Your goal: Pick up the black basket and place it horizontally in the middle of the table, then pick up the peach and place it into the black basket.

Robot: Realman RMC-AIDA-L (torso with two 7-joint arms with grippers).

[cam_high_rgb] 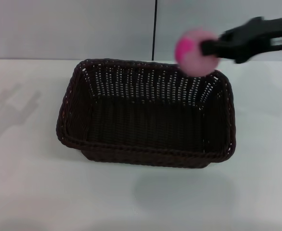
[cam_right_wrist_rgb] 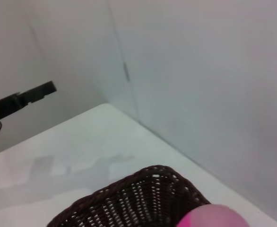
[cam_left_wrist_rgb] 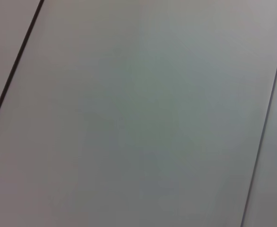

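The black basket (cam_high_rgb: 146,113) stands lengthwise across the middle of the white table (cam_high_rgb: 30,192), open side up and empty. My right gripper (cam_high_rgb: 207,48) reaches in from the right and is shut on the peach (cam_high_rgb: 193,52), holding it in the air above the basket's far right corner. The right wrist view shows the basket's rim (cam_right_wrist_rgb: 129,198) and the top of the peach (cam_right_wrist_rgb: 216,217) below. A dark arm part, likely my left gripper (cam_right_wrist_rgb: 32,94), shows far off in that view, raised beyond the table's left side.
A grey wall with a dark vertical seam (cam_high_rgb: 155,29) stands behind the table. A faint shadow (cam_high_rgb: 13,108) lies on the table left of the basket. The left wrist view shows only wall panels (cam_left_wrist_rgb: 138,113).
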